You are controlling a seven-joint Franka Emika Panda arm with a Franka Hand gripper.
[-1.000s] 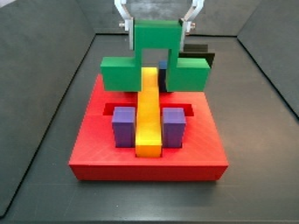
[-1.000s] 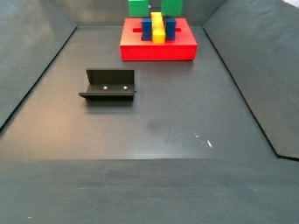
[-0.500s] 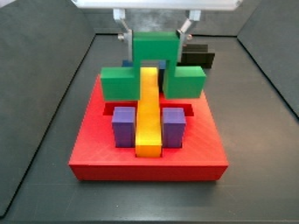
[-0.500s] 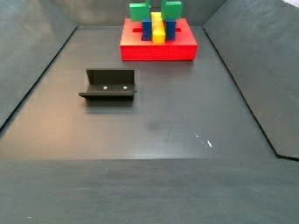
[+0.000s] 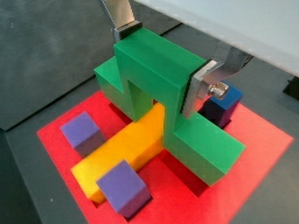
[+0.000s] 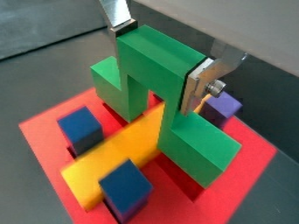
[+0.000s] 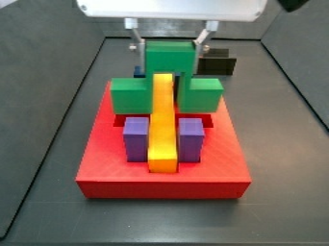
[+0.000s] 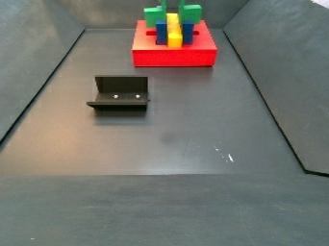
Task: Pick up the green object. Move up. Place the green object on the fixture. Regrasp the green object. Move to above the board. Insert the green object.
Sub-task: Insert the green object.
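Note:
The green object [image 7: 168, 60] is a bridge-shaped block that straddles the yellow bar [image 7: 164, 120] over the middle of the red board [image 7: 161, 178]. Its legs [image 7: 129, 94] hang just above the board on either side of the bar. My gripper [image 7: 168, 44] is shut on the green object's raised middle. Both wrist views show the gripper [image 5: 160, 54] [image 6: 158, 54] with a silver finger [image 5: 201, 83] pressed flat on each side of the green object [image 5: 158, 66]. The fixture [image 8: 119, 93] stands apart on the floor, well away from the board [image 8: 174, 56].
Two purple blocks [image 7: 138, 135] flank the yellow bar near the board's front. Another small block [image 5: 225, 101] sits beside the green object's leg. Dark walls [image 7: 52, 115] enclose the floor on both sides.
My gripper has come down with the green object. The block's legs now sit lower, on either side of the yellow bar just above the board.

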